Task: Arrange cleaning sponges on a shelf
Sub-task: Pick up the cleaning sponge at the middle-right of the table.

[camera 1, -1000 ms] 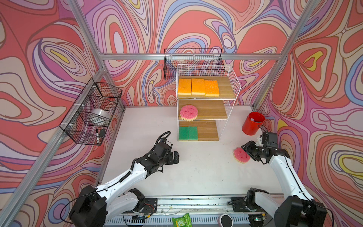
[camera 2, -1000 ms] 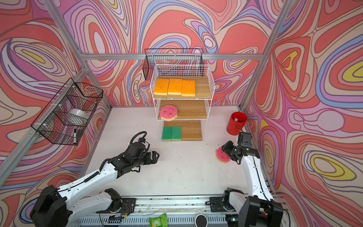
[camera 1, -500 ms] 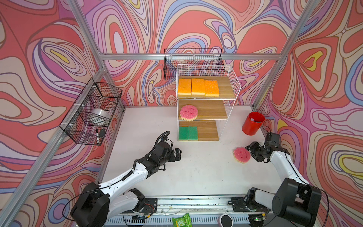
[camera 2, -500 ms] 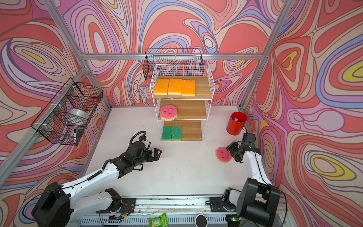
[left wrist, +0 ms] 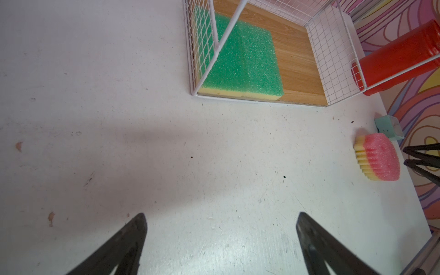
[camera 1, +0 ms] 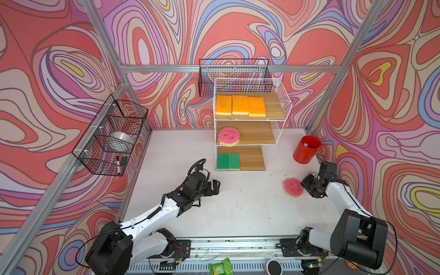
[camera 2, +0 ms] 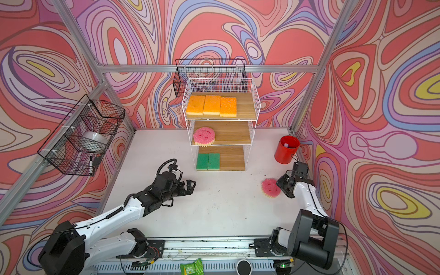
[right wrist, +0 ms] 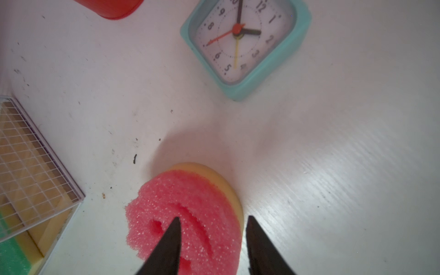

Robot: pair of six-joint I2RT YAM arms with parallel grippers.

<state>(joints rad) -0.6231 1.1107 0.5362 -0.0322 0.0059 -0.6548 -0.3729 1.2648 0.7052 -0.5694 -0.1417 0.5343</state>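
Pink smiley sponge (camera 1: pixel 292 187): on the white table (camera 1: pixel 238 214) off the shelf's front right corner, near the red cup (camera 1: pixel 306 150) and the mint-green clock (right wrist: pixel 245 45). Its yellow scalloped base shows along one edge.
Right gripper (right wrist: pixel 212 217): low at that sponge, jaws partway apart, just above and beside its rim. Both fingers are in the air, clear of the sponge. They do not pinch it.
Left gripper (left wrist: pixel 221 213): jaws spread wide, holding nothing, above bare table in front of the shelf's lowest board.
Shelf (camera 1: pixel 284 102): white wire rack against the back wall, with three stepped wood boards.
Top board (camera 1: pixel 273 107): three orange sponges (camera 1: pixel 240 105) side by side toward the left end.
Middle board (camera 1: pixel 257 133): shelved pink sponge (camera 1: pixel 228 135) at the front left.
Bottom board (camera 1: pixel 252 159): two green sponges (camera 1: pixel 228 162), touching, at the left end.
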